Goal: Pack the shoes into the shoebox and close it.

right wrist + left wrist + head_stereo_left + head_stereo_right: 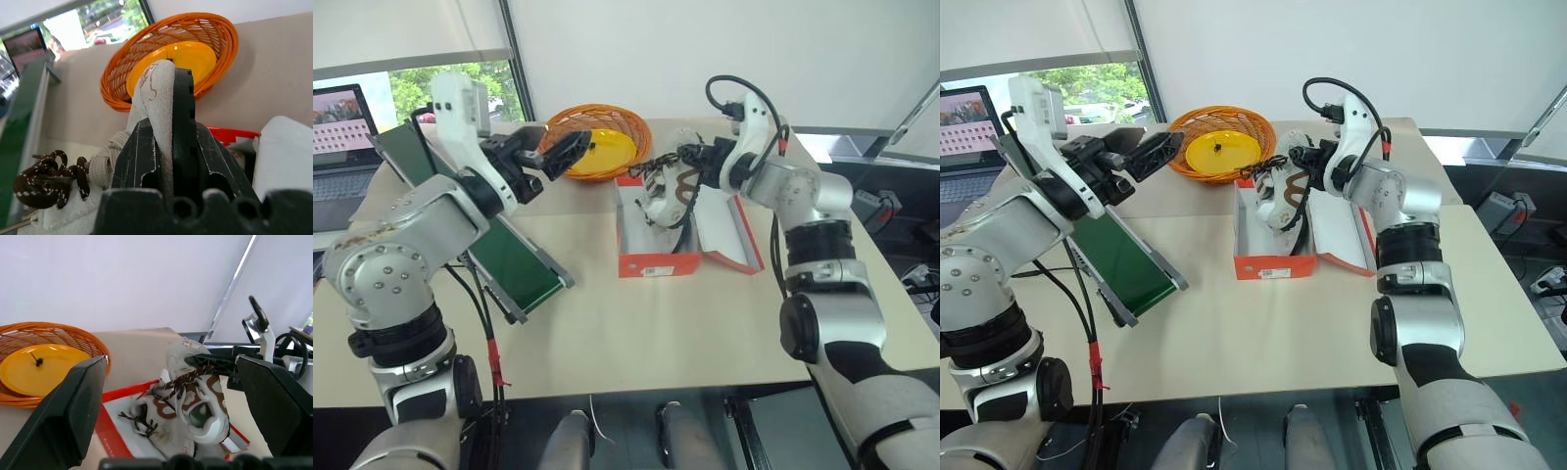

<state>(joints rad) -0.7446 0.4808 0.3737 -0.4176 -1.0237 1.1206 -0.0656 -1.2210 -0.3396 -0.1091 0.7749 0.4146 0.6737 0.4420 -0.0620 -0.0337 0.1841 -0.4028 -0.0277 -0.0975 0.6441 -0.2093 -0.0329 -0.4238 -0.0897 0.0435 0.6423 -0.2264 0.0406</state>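
Right gripper (166, 147) pinched narrow on heel edge of one of the shoes (1285, 191), held tilted over open shoebox (1273, 262), toe down inside it. Left gripper (553, 157) spread wide, empty, near wicker basket (612, 122), well apart from box.

No text, brand, number or sign can be read. A small white label (651, 268) is seen on the near end of the shoebox (646, 257), but its print is too small to be made out. Rows of small coloured marks are shown on the laptop screen (342, 120) at the left, and none can be deciphered.
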